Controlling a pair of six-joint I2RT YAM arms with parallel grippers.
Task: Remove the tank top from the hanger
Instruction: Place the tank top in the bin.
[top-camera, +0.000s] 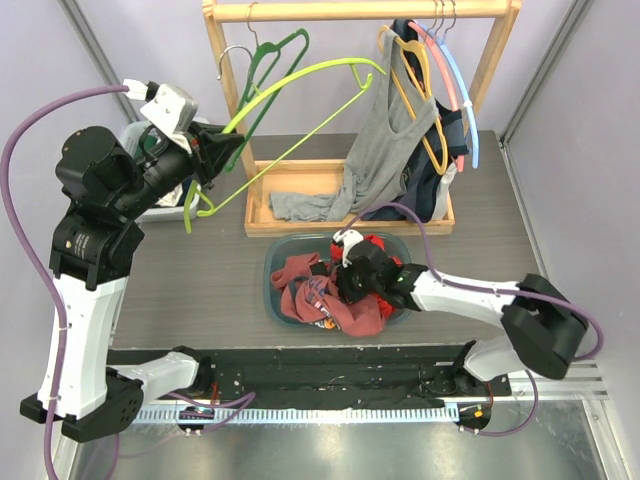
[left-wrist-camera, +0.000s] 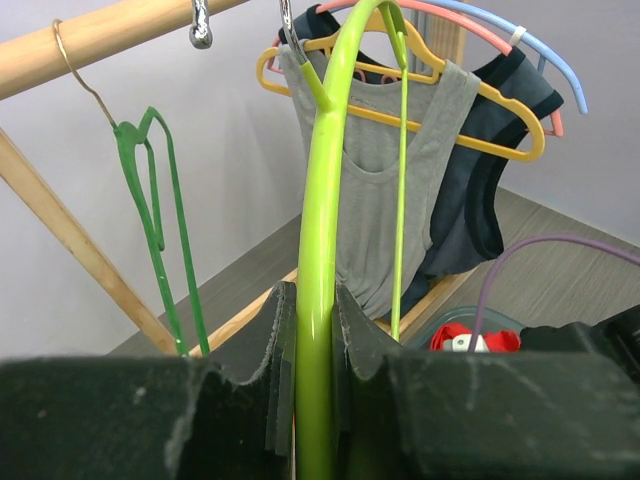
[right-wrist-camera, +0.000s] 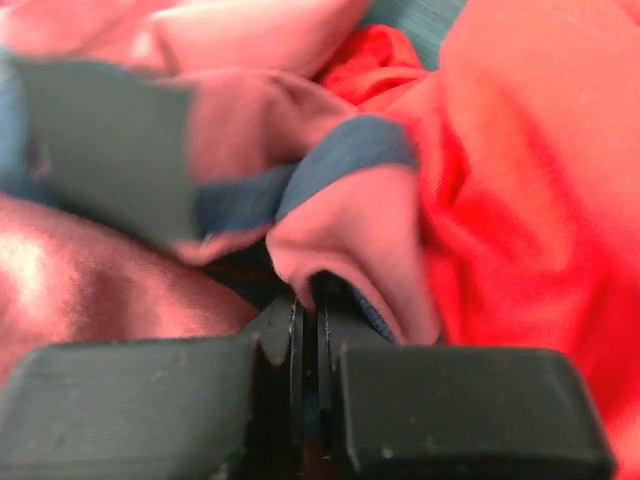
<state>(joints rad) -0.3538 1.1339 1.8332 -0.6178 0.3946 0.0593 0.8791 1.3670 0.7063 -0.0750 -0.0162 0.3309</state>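
Note:
A bare lime-green hanger (top-camera: 320, 68) is held up at the left of the rack, and my left gripper (top-camera: 222, 148) is shut on its arm. In the left wrist view the green bar (left-wrist-camera: 320, 250) runs straight up between the pads of the left gripper (left-wrist-camera: 312, 330). My right gripper (top-camera: 345, 285) is down in the teal bin (top-camera: 275, 255), shut on a fold of the pink tank top with blue trim (right-wrist-camera: 350, 230). That right gripper (right-wrist-camera: 310, 300) has its jaws pressed together on the cloth. The tank top (top-camera: 300, 290) lies heaped in the bin among red clothes.
The wooden rack (top-camera: 225, 60) carries a dark green hanger (top-camera: 270, 60), a grey tank top (top-camera: 385, 140) on a yellow hanger, dark garments, and pink and blue hangers. Grey cloth (top-camera: 300, 205) lies in the rack's base tray. A grey box (top-camera: 150, 205) sits at the left.

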